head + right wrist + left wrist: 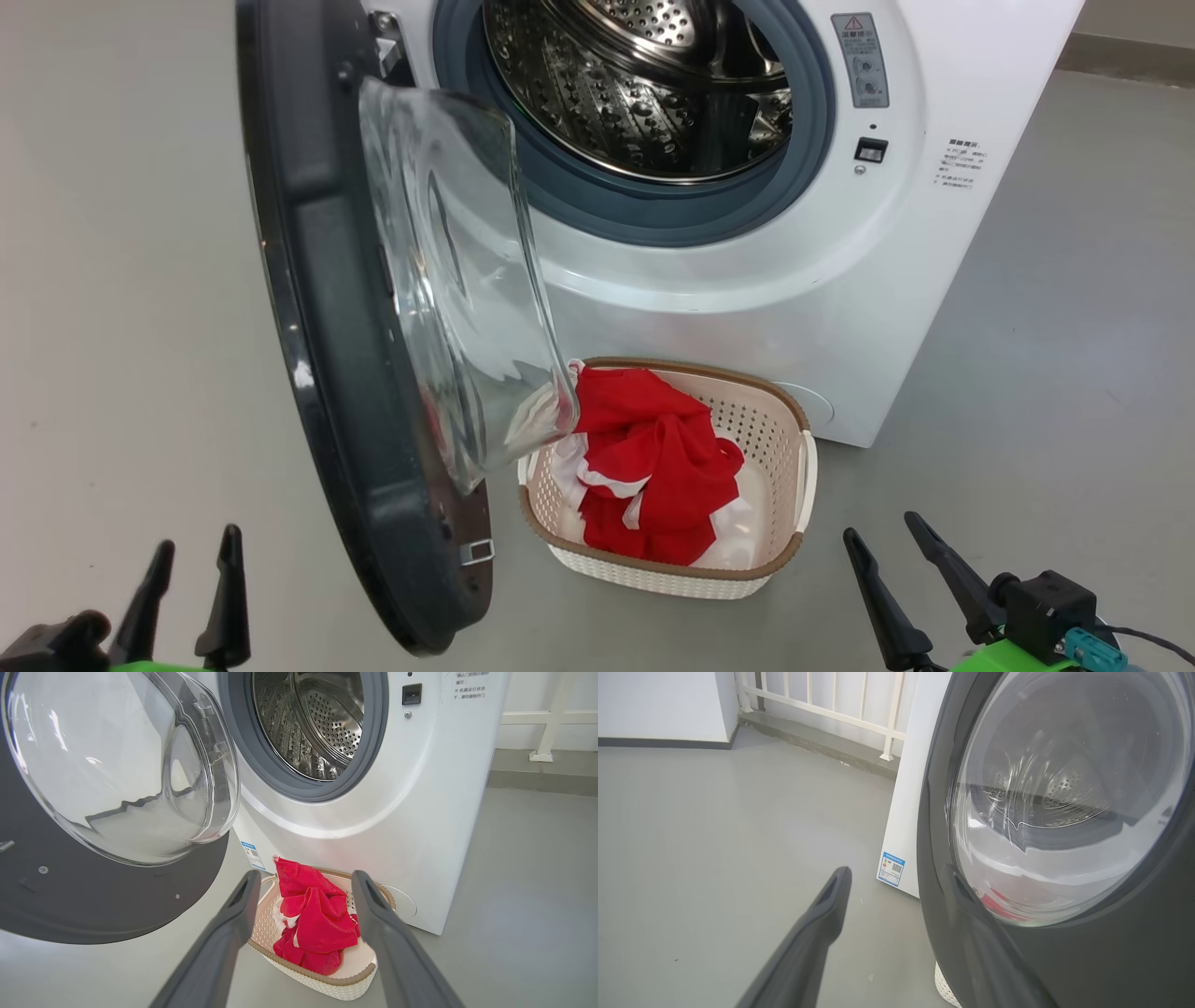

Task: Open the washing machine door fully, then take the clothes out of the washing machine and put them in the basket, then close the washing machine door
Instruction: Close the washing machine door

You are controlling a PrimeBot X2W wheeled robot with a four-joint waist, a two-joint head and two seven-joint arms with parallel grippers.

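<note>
- The left tool (196, 541) has its two dark fingers spread wide and holds nothing; it hangs over the grey floor (121, 327).
- The washing machine door (373, 448) stands swung open just to the right of the left tool and ahead of it, with its glass bowl facing away from that tool.
- In the left wrist view, the left tool (899, 875) has its right finger (971, 924) lying against the sight of the door's dark rim (1111, 961). Whether they touch cannot be told.
- The right tool (880, 525) is also spread wide and empty, touching nothing.
- The basket (784, 448) sits on the floor ahead of the right tool and to its left, just in front of the washing machine (840, 280).
- The clothes (653, 457) lie bundled in the basket, red with white parts. In the right wrist view they show (313, 914) between that tool's (306, 875) fingers, beyond the tips and apart from them.
- The steel drum (635, 93) shows through the open mouth, farther ahead of both tools.
</note>
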